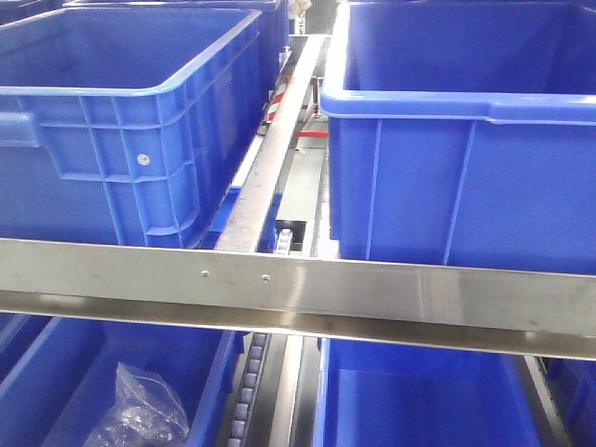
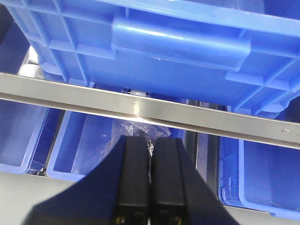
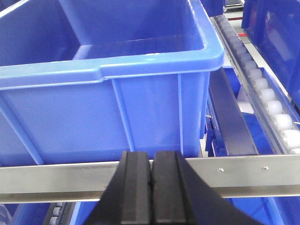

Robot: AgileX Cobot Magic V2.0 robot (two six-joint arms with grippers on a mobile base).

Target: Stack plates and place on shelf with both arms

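The plates are out of view in every frame. My left gripper [image 2: 149,140] is shut with nothing between its black fingers; it hangs just below a steel shelf rail [image 2: 140,108], in front of a lower blue bin holding a clear plastic bag [image 2: 133,131]. My right gripper [image 3: 152,155] is shut and empty too, its tips level with another stretch of steel rail [image 3: 234,176] and facing the wall of a big blue bin [image 3: 108,112]. Neither arm shows in the front view.
The front view faces a rack: two large blue bins [image 1: 121,130] [image 1: 466,149] on the upper level, a steel rail [image 1: 298,289] across, more blue bins below, one with a crumpled plastic bag [image 1: 140,410]. Roller tracks [image 3: 262,89] run between the bins.
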